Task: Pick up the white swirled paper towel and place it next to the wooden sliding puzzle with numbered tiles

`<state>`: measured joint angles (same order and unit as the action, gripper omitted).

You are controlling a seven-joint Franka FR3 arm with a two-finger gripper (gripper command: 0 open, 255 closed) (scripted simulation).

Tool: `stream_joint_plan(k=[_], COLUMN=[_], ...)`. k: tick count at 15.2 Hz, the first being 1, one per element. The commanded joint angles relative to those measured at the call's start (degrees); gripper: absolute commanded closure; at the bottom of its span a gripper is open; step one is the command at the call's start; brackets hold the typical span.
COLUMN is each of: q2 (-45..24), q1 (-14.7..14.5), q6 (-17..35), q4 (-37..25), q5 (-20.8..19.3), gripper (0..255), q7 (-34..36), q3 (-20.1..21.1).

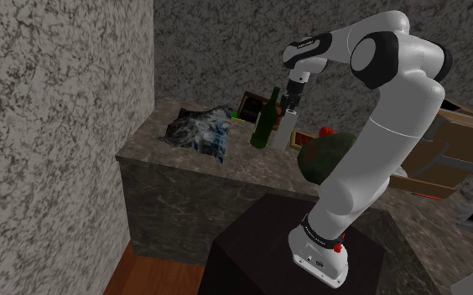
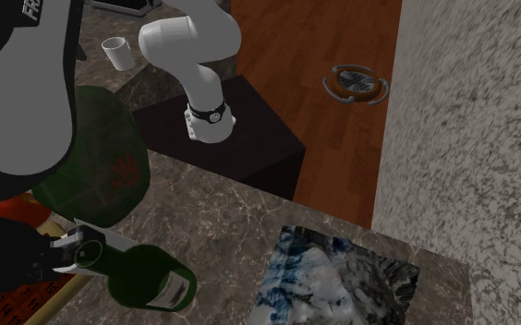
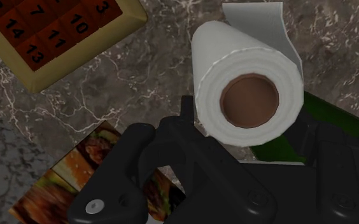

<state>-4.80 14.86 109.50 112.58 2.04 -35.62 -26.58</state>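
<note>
Two black fingers (image 3: 183, 121) clasp the white paper towel roll (image 3: 242, 57), its core end-on to the hand, apparently raised off the counter (image 3: 159, 63). The numbered puzzle (image 3: 57, 38) lies across bare marble, away from the green bottle (image 3: 328, 114).

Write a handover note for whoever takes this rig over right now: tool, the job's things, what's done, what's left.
Tool: shut on the white paper towel roll.
Things: the roll is in the tool over the marble counter; I cannot tell whether it is lifted. The numbered-tile puzzle lies on the counter, apart from the roll. A green bottle stands close beside the roll.
Done: the grasp.
Left: carry the roll to the puzzle, set it down beside it, release.
</note>
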Motion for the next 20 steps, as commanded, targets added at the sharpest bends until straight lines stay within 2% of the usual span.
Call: stream_joint_plan(k=[1,2,3,8,12,20], q2=[0.0,0.0,0.0,0.0,0.65,0.65], q1=[0.0,0.0,0.0,0.0,0.01,0.01], q6=[0.01,0.01,0.02,0.02,-7.2,-7.2], q4=[0.0,0.0,0.0,0.0,-6.63,-6.63], q5=[0.0,0.0,0.0,0.0,-0.37,-0.37], gripper=[255,255,0,0,0,0], q7=[0.0,0.0,0.0,0.0,0.27,0.27], q3=[0.0,0.0,0.0,0.0,-0.06,-0.07])
